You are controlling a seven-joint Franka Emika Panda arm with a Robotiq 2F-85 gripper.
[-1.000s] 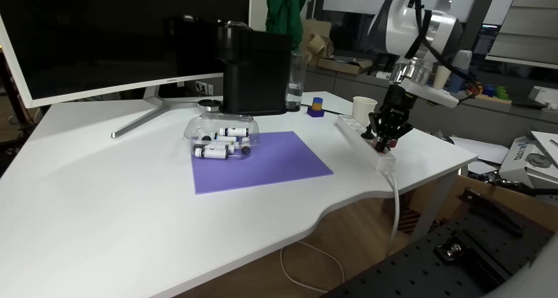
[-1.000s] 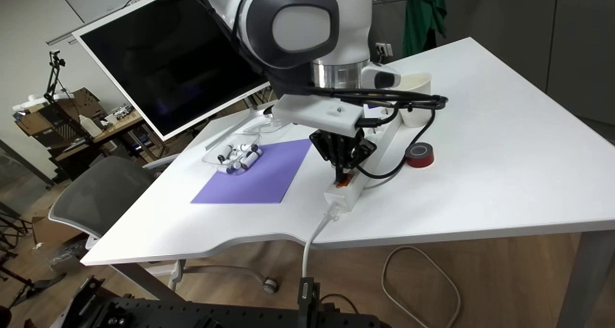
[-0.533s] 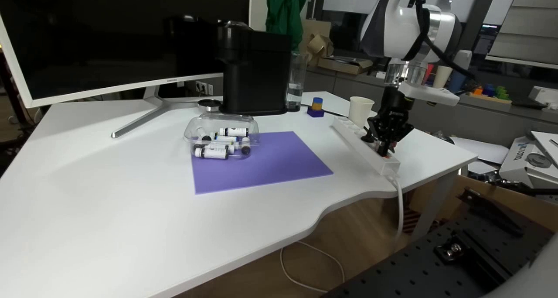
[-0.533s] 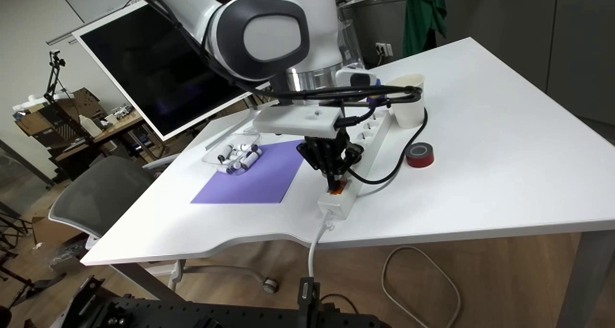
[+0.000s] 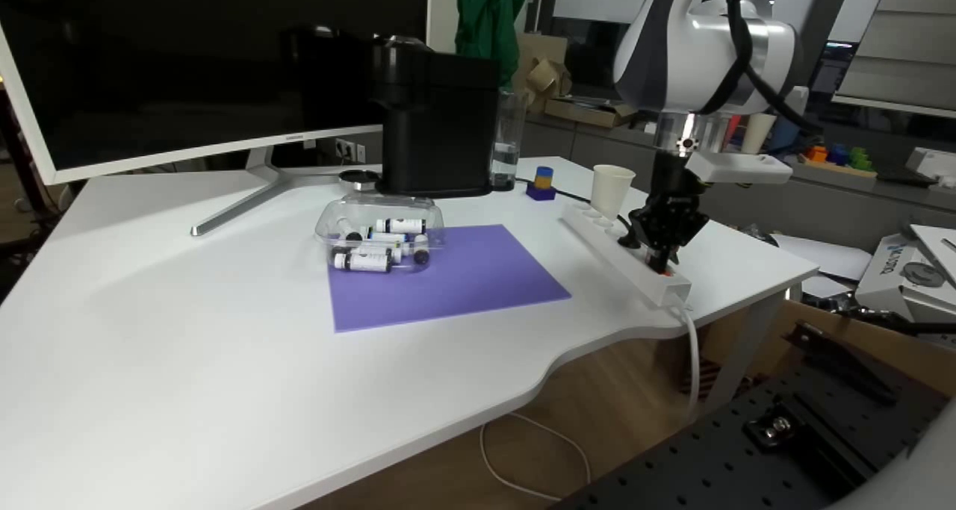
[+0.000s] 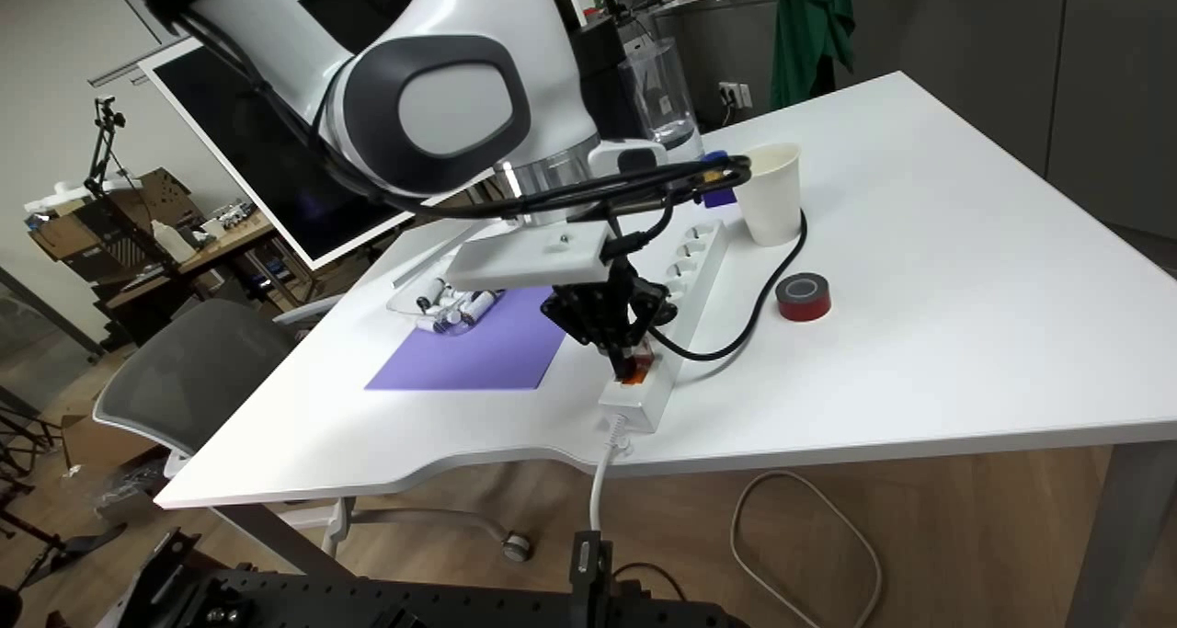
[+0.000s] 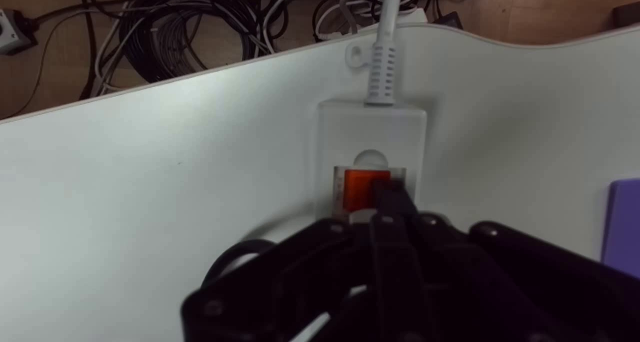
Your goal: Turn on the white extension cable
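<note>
One switch below fingers (cable coil: wrist view only)

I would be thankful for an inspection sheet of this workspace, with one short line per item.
Surface: white table, purple sheet lying on it.
Job's things: white power strip on the table; red-orange switch partly hidden, on or off not readable.
Clutter: monitor, black machine, stacked blocks, white cup, tape roll, clear tub of small bottles.
Claw: jaws closed, tip at the switch; pressing cannot be judged.
Cables: white cord hangs over the table edge; black cord curves from the strip; coiled cables lie below.
Surroundings: grey chair, green cloth.
</note>
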